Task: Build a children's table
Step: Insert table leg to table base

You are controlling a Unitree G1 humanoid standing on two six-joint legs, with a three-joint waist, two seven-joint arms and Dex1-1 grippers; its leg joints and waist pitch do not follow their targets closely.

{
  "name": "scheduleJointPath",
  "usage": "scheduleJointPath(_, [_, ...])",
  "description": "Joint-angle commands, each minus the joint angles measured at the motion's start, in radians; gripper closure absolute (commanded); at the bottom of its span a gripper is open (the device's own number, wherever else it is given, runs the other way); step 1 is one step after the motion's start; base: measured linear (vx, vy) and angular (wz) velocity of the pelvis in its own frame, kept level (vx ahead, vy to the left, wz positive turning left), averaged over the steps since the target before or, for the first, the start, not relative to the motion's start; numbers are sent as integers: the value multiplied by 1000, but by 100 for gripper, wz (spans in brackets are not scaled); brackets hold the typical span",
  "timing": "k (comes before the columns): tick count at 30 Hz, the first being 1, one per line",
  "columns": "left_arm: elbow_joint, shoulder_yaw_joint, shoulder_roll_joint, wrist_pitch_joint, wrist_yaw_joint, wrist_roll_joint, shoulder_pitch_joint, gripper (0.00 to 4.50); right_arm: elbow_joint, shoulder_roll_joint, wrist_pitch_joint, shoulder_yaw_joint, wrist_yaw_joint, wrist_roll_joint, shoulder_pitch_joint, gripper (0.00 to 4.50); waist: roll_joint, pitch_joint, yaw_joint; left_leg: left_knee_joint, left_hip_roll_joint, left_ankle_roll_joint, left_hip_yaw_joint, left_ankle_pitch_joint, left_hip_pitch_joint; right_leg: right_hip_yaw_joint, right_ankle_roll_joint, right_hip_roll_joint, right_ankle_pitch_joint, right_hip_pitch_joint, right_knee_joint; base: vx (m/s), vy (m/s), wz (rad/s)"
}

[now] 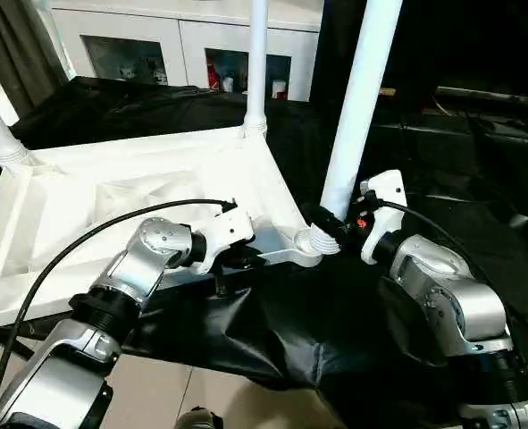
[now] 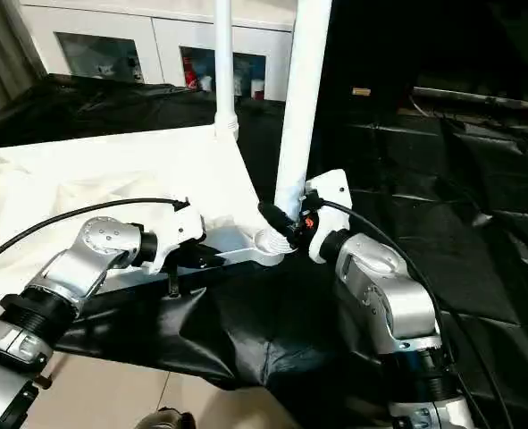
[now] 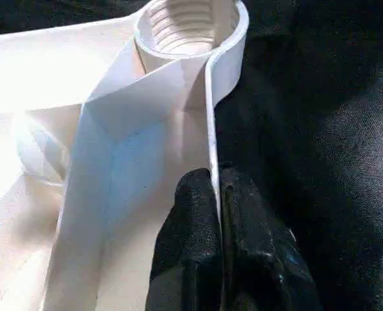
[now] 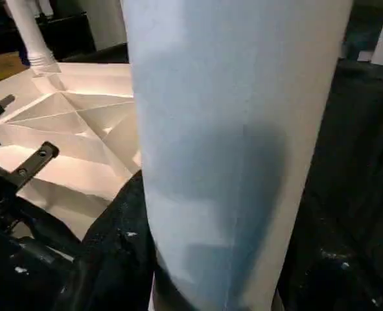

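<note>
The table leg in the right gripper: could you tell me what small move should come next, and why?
Probably line the leg's threaded end up with the open near corner socket and lower it in: the right gripper holds it just above the socket, and the left gripper pinches the tabletop's rim, steadying it.

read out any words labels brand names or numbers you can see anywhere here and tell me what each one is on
There is no text that can be read.
Tabletop, legs and both grippers: plain, no print.
Items behind the cabinet's glass doors: too small and blurred to read.
Red spot on the right gripper: a mark, not lettering.
</note>
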Motion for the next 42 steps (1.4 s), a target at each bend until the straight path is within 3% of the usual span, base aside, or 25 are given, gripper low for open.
scheduleJointPath(1, [-4, 34, -7, -30, 15, -11, 11, 450, -6, 0, 9, -13, -2, 2, -12, 257, -22, -68, 2, -82, 31, -32, -21, -353, 27, 31, -135, -42, -372, 31, -84, 0, 0, 0])
scheduleJointPath(42, [-4, 34, -7, -30, 15, -11, 11, 450, -6, 0, 9, -13, -2, 2, -12, 257, -22, -65, -1, -85, 32, -38, -23, -381, 28, 31, -121, -43, -419, 27, -90, 0, 0, 0])
